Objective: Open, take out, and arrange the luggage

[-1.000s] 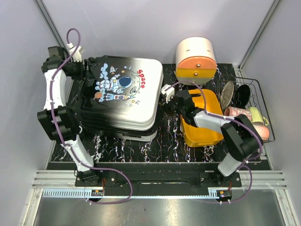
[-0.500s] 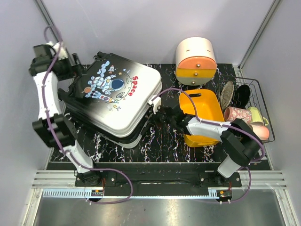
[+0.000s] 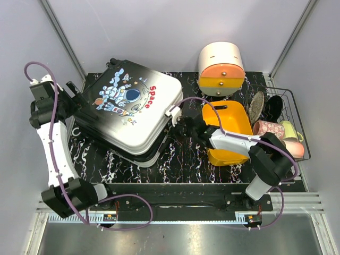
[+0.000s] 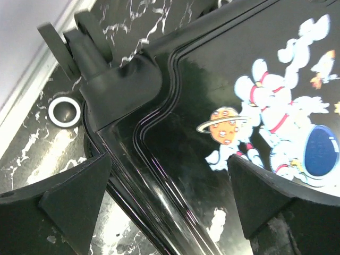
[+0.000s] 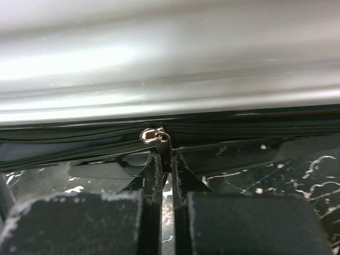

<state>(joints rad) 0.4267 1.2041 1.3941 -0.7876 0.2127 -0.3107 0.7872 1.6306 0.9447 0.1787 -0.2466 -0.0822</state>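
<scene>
As right fingers (image 5: 79, 223) pinch luggage (image 3: 133, 117) zipper pull (image 5: 166, 164), cups (image 3: 268, 127) in basket (image 3: 287, 91)

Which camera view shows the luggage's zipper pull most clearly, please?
The right wrist view: the zipper pull sits centre frame on the luggage seam, its tab between the shut jaws. The top external view hides it behind the right gripper; the left wrist view shows only the wheel corner and astronaut print.
</scene>
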